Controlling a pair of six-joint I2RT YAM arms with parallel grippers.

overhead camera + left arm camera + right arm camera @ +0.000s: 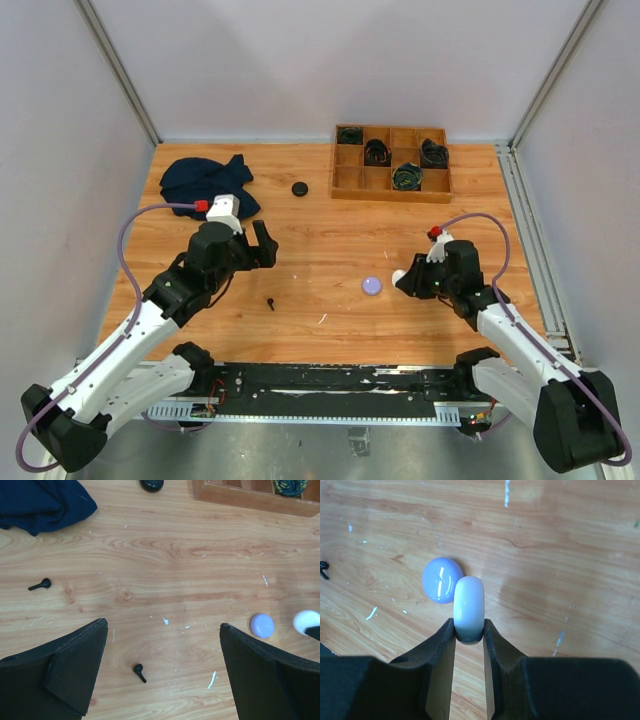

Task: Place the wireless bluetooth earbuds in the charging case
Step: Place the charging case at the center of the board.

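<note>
A black earbud (270, 302) lies on the wooden table; in the left wrist view it (139, 672) lies between and below my fingers. A second black earbud (40, 585) lies further left. My left gripper (262, 245) (163, 625) is open and empty, hovering above the table. My right gripper (402, 278) (469, 630) is shut on a white round charging case (469, 605), held on edge. A closed pale purple round case (372, 286) (442, 580) lies on the table just left of the white case. The white case also shows in the left wrist view (306, 621).
A black round case (299, 188) lies at mid-back. A navy cloth (205, 180) is bunched at the back left. A wooden compartment tray (350, 180) holding coiled black cables stands at the back right. White flecks dot the table.
</note>
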